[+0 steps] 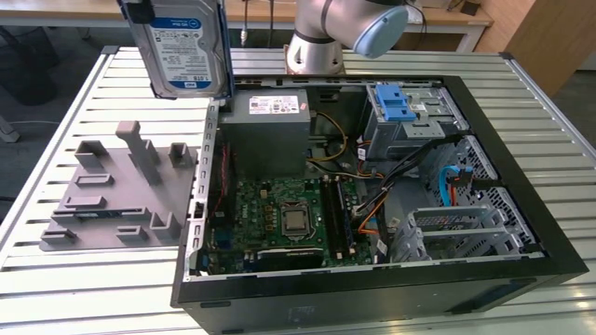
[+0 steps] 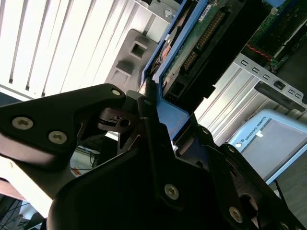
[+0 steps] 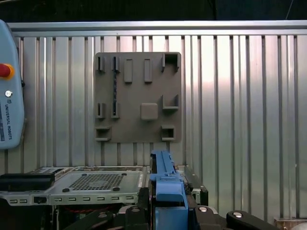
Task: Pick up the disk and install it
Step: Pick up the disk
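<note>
- Gripper point(image 2: 175, 117) has the disk point(image 1: 181, 49). In the second wrist view the fingers point(image 2: 152, 124) are clenched on the blue carrier rail along one edge.
- Disk hangs upright, well above the tabletop point(image 1: 93, 293), with its label face toward the exterior camera.
- It sits over the side wall of the PC case point(image 1: 521, 230) on the exterior view's left, between the case interior and the grey fixture plate point(image 1: 112, 195).
- The second wrist view shows the disk's circuit-board side and connector row. The fingers touch neither.
- My read on the rail grip: it keeps the fingers off the label face and the board, and leaves both flat faces free for a slot.
- My read on the height: it likely gives clearance over the case wall and the fixture plate's upright posts.
- The first wrist view looks down past the blue rail onto the fixture plate. The disk is lifted off the plate and touches nothing there.
- Drive bay point(image 1: 419, 118), with the blue latch point(image 1: 394, 105) on top, is in the far corner of the case on the exterior view's right, well apart from the disk.
- So pick-up looks done and install has not started. The disk is not in contact with the case.
- Arm point(image 1: 317, 42) rises from behind the case.
</note>
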Action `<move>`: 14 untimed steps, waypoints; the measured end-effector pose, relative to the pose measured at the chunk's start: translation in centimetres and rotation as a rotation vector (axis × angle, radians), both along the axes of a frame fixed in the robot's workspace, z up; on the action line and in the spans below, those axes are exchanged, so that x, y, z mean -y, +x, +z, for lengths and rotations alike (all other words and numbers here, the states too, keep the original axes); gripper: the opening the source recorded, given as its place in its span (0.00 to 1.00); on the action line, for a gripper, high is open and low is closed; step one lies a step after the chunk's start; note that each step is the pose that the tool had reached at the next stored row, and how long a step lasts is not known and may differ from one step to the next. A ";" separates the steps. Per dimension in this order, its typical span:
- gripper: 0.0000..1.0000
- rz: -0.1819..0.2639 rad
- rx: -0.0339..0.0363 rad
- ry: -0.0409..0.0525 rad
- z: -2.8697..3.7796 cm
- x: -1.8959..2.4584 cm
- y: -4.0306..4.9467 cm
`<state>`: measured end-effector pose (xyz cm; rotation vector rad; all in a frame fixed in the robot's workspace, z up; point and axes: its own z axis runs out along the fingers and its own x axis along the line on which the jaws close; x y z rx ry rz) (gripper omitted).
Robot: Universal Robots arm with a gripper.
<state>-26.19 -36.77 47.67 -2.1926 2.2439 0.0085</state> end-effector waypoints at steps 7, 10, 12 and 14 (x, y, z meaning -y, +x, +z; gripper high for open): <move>0.36 0.000 0.0014 0.0000 0.00 0.69 0.26; 0.36 0.000 0.0013 -0.0001 0.00 0.94 0.58; 0.36 0.000 0.0013 -0.0001 0.00 0.98 0.85; 0.36 0.000 0.0013 0.0000 0.00 0.99 1.14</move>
